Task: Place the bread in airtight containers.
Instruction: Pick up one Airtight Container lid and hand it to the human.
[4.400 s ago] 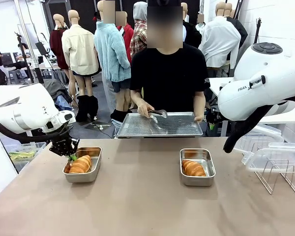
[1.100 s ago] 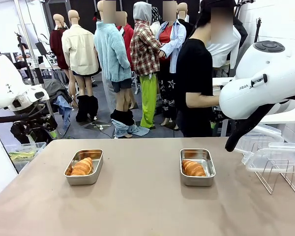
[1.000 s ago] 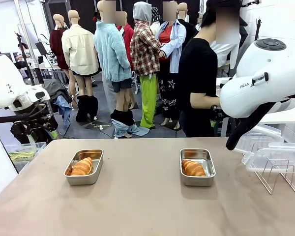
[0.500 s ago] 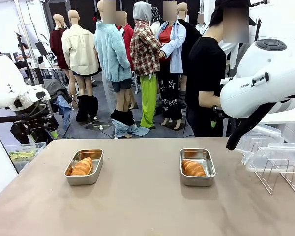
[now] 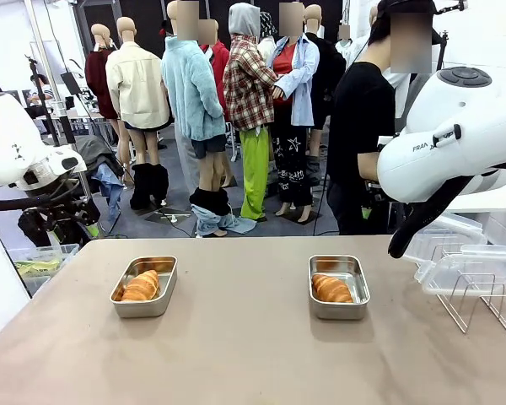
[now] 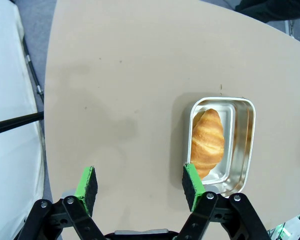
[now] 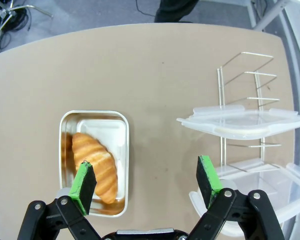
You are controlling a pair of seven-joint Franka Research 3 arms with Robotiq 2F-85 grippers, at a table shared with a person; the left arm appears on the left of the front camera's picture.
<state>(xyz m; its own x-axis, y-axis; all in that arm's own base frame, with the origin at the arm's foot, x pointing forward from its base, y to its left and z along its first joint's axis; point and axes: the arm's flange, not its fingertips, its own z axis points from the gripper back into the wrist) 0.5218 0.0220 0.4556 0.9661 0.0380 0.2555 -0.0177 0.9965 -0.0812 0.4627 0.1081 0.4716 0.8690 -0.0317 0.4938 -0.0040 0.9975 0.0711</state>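
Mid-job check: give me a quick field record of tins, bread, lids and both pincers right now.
left tin: uncovered, holds left croissant
right tin: uncovered, holds right croissant
lids: clear, resting on wire rack, robot's right
left pincer: open, empty, over table near left tin
right pincer: open, empty, over table between right tin and wire rack

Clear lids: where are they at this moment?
In the front view, the clear lids sit on the wire rack at the right edge of the table, to the right of the right-hand tin with its croissant.
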